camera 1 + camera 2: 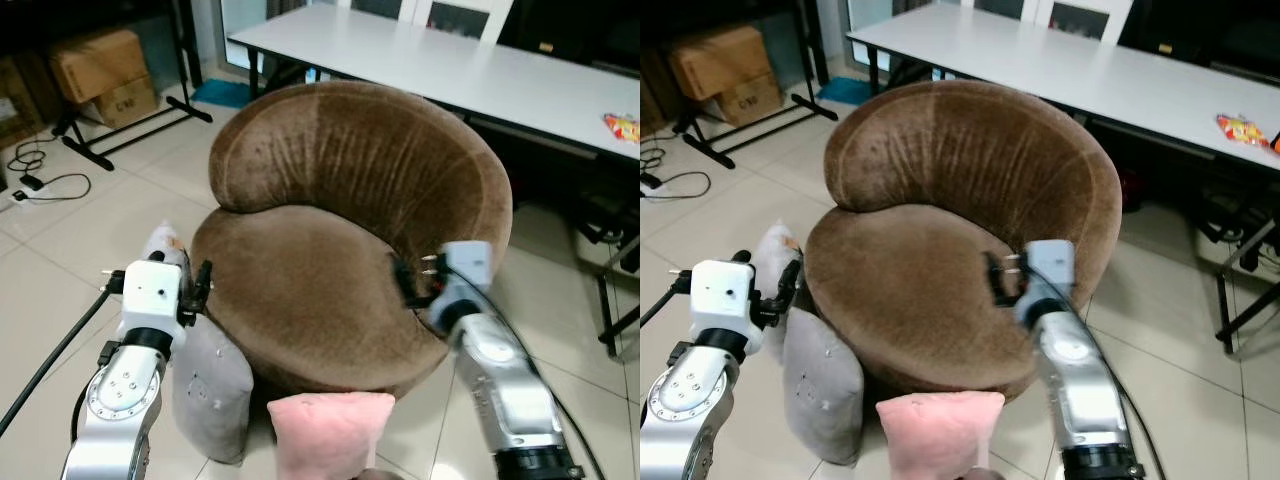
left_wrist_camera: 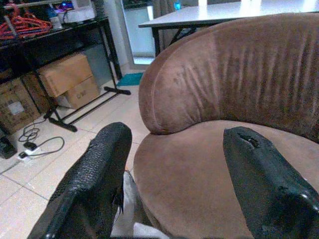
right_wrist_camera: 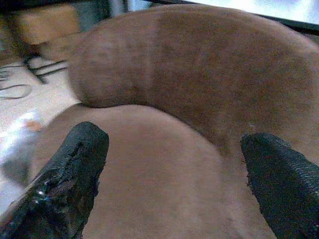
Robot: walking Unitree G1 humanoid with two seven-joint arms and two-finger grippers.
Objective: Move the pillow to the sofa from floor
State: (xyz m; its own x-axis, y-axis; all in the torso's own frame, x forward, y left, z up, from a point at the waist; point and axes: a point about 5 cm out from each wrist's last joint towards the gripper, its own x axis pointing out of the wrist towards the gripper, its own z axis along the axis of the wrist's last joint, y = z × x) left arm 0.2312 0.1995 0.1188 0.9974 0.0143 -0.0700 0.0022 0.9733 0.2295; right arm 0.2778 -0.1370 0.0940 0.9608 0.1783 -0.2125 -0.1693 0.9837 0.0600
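Pillow choice comes first: a pink pillow [image 1: 330, 432] stands on the floor [image 1: 80, 230] at the 6 o'clock foot of the round brown sofa [image 1: 330, 280], directly between the two arms, and a grey pillow [image 1: 210, 390] leans against the sofa's 7 o'clock side with a lighter one [image 1: 165, 245] just behind it. All three are still on the floor; the sofa seat carries nothing.

Both hands are raised at seat height, above the pillows. The left hand [image 1: 198, 290] hangs at the sofa's 9 o'clock edge, fingers spread apart and holding nothing, as its wrist view confirms. The right hand [image 1: 405, 280] sits over the seat's 3 o'clock rim, likewise spread wide and bare.

From the left hand the grey pillow lies straight down, just below and clear of the arm's side, its long axis standing upright along the sofa wall. The pink pillow lies down and toward 5 o'clock from that hand, and down toward 7 o'clock from the right one. The left arm looks nearer the grey pillow; the pink one sits roughly equal between both. Either reach calls for lowering well below the seat.
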